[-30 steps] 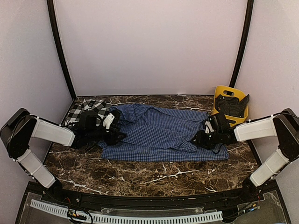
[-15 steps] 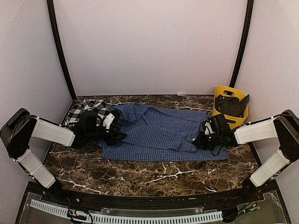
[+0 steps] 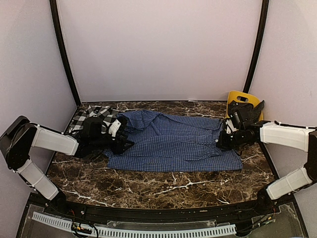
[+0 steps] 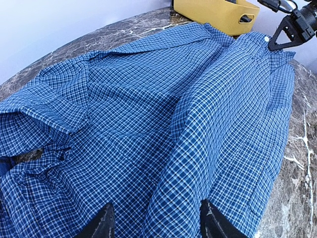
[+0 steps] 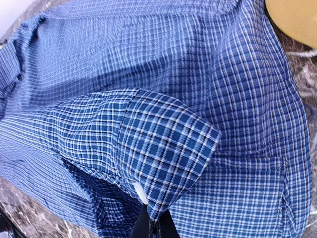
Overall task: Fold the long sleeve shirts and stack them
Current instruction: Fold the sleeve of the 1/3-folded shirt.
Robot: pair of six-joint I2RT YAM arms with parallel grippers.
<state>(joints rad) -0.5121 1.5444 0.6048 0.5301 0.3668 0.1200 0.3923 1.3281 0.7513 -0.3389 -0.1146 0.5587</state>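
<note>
You're early: blue check shirt [image 3: 173,141] laid out, one sleeve already brought across its body. Plaid shirt [image 3: 91,115] bunched at frame left. Right gripper [image 5: 153,227] is pinched closed on sleeve cuff [image 5: 168,148]. Left gripper [image 4: 156,223] is half-open and holds nothing.

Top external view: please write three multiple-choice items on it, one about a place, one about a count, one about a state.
1. Where on the marble table is the yellow bin?
A) far right corner B) far left corner C) near edge

2. How many shirts lie on the table?
A) one B) two C) four

3. What is the right claw doing?
A) open above the bin B) shut on the cuff of the blue checked shirt C) shut on the bin's rim

Answers:
1 A, it stands far right.
2 B, the blue checked shirt and the black-and-white plaid shirt.
3 B, the right wrist view shows the cuff pinched at its tips.
</note>
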